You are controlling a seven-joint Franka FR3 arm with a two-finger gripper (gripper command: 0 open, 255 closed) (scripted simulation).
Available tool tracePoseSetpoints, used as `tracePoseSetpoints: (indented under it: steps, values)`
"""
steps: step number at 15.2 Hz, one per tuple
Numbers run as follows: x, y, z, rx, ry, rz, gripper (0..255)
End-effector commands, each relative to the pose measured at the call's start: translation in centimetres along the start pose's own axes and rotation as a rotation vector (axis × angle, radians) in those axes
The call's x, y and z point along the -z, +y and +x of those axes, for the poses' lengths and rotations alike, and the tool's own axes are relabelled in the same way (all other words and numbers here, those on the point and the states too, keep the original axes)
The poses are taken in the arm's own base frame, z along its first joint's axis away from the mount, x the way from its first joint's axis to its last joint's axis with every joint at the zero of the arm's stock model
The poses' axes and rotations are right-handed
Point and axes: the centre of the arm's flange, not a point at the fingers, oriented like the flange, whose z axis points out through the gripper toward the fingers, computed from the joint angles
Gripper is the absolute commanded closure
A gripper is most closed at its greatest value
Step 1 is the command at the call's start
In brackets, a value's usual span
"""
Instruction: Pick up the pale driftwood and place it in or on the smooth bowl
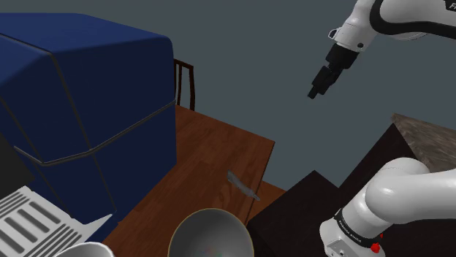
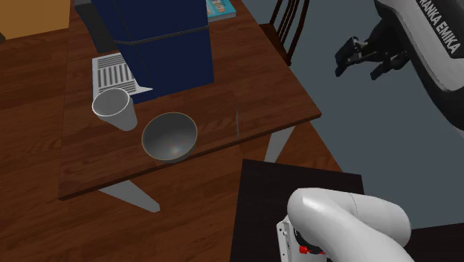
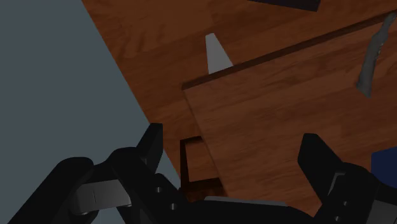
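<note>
Black two-finger claw [image 1: 316, 93] released, high at upper right. Thin grey driftwood stick [image 1: 243, 186] lies down-left of it, lower centre, on brown wooden counter [image 1: 212, 150], long axis diagonal, near grey smooth bowl [image 1: 210, 232].

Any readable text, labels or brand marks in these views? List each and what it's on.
"FRANKA EMIKA": on the white arm link, second exterior view.
"F", rest cut off by the frame: on the upper arm link, shoulder view.
Print on the base joint band: too small to read.
Cover of the teal book: blurred, unreadable.
</note>
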Motion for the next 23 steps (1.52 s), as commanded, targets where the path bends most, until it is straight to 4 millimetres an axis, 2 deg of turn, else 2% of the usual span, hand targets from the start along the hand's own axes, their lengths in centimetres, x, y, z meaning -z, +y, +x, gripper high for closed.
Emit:
tracePoseSetpoints:
  steps: [1, 23]
  values:
    - [0.0, 0.0, 0.0, 0.0, 0.0, 0.0, 0]
    - [-19.8, -21.6, -3.5, 0.044, 0.068, -0.033, 0]
